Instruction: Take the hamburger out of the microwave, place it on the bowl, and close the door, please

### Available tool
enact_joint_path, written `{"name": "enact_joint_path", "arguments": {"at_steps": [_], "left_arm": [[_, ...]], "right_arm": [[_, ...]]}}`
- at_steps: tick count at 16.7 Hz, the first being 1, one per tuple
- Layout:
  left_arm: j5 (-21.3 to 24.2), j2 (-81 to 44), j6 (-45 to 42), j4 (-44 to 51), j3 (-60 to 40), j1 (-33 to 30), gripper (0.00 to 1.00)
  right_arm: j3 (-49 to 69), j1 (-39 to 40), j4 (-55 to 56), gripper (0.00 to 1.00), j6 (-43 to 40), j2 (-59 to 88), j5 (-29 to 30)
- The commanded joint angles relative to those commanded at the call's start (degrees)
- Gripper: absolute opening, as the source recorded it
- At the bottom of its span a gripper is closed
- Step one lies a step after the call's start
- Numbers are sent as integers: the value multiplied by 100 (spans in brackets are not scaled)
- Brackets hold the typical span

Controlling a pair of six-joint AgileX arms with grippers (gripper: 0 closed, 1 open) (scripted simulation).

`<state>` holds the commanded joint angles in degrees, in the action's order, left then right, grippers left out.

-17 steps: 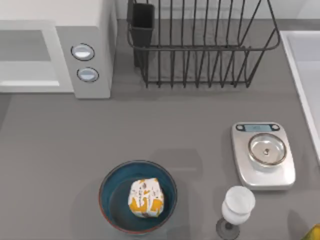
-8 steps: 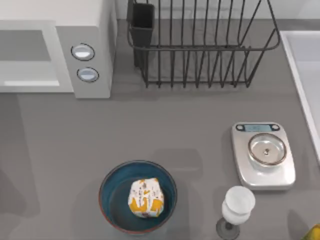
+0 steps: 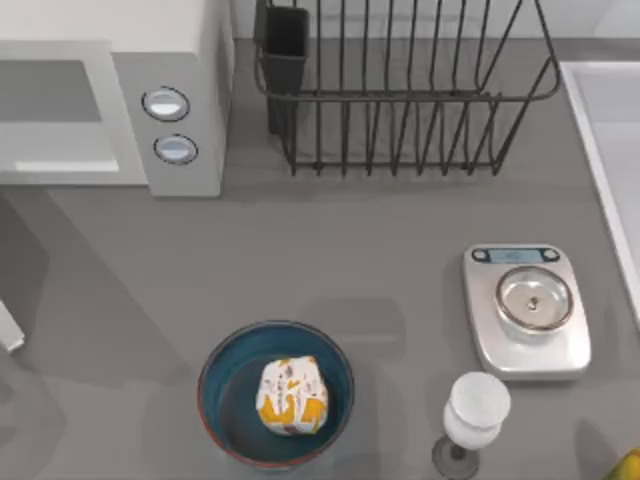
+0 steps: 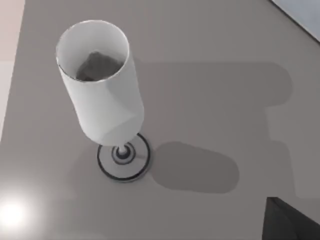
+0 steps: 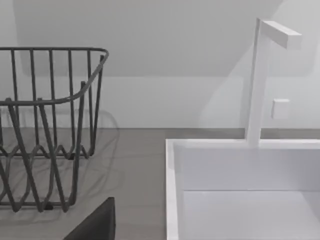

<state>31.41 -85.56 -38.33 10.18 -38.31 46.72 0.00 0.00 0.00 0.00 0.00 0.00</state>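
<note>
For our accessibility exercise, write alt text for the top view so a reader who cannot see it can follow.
A paper-wrapped hamburger sits inside a round blue bowl near the grey table's front edge. A boxy white microwave with its door open stands at back left, a dark wire dish rack beside it; a silver scale and white stemmed glass stand right.

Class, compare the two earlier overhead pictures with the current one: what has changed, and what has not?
A white object has come into the top view at the table's left edge, and the shadows there have spread. The hamburger stays in the bowl; microwave, scale and glass are unmoved.
</note>
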Motion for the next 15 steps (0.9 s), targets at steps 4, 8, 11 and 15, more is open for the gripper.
{"name": "enact_joint_path", "arguments": {"at_steps": [4,8,11,15], "left_arm": [[-526,1064,921,-337,869,-1017,0],[-749,1387,1242,-469,1187,-1344,0],[-735,1368,1252,-456,1178,-1336,0],[-1178,1611,1753,-481,1333,-1958,0]], "right_arm": [[0,0,0,100,0,0,0],[0,0,0,100,0,0,0],[0,0,0,100,0,0,0],[0,0,0,100,0,0,0]]}}
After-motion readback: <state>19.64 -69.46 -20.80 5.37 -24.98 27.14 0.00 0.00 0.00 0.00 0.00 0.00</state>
